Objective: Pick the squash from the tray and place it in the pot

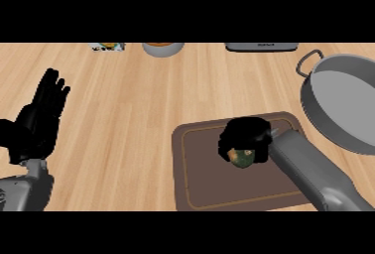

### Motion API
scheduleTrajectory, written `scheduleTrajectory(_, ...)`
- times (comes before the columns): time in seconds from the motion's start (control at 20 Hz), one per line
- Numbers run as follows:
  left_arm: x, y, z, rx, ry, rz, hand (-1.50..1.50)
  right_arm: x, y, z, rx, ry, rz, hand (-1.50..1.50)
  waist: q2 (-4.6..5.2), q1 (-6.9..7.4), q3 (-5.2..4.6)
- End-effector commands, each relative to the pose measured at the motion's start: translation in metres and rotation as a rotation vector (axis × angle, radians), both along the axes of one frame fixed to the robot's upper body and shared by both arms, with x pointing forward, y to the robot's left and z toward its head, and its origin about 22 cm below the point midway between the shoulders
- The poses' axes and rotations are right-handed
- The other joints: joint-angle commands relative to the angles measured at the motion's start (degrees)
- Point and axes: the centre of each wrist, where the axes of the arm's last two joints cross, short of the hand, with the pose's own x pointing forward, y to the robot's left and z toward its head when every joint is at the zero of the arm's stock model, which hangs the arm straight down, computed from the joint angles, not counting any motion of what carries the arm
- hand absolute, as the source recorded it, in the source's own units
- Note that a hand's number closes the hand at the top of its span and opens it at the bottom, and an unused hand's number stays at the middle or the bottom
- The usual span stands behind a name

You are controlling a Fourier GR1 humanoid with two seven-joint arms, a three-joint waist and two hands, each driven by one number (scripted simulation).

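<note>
A brown tray lies on the wooden counter at the lower middle. My right hand sits over the tray's upper part with its fingers curled round the squash, a green and orange piece that shows just below the fingers. Most of the squash is hidden by the hand. The grey pot stands at the right edge, with a loop handle at its upper left, beside the tray's far right corner. My left hand rests open at the left, fingers up, far from the tray.
Along the counter's far edge stand a small printed item, a grey bowl and a dark flat object. Bare wood lies between my left hand and the tray.
</note>
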Motion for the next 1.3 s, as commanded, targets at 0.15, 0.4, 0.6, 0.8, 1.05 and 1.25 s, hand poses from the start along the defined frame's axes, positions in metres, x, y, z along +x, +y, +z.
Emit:
scheduleTrajectory(0.15,-0.018,0.033,-0.011,0.012,0.041,0.131,0.00,-0.076,-0.128,-0.056,-0.050,0.156,-0.423,1.50,-1.37,-7.46,-0.06)
scheduleTrajectory(0.4,-0.017,0.030,-0.006,0.020,0.013,0.131,0.00,-0.123,-0.154,-0.038,0.033,0.111,-0.495,1.50,-0.84,-6.68,-0.10)
scheduleTrajectory(0.6,-0.025,0.033,-0.003,0.016,0.012,0.125,0.00,-0.139,-0.173,-0.008,0.311,0.078,-0.637,1.50,-1.14,-6.96,-0.09)
scheduleTrajectory(0.8,-0.024,0.038,0.002,0.021,0.008,0.131,0.00,-0.150,-0.190,0.026,0.540,0.001,-0.769,1.50,-0.89,-7.21,-0.09)
scheduleTrajectory(1.05,-0.033,0.035,0.003,0.003,0.023,0.087,0.00,-0.167,-0.220,0.080,0.745,-0.134,-0.932,1.50,-0.53,-4.69,-0.01)
scheduleTrajectory(1.25,-0.022,0.010,0.005,0.011,0.005,0.051,0.00,-0.190,-0.235,0.123,0.812,-0.202,-1.029,1.50,0.14,-3.07,0.08)
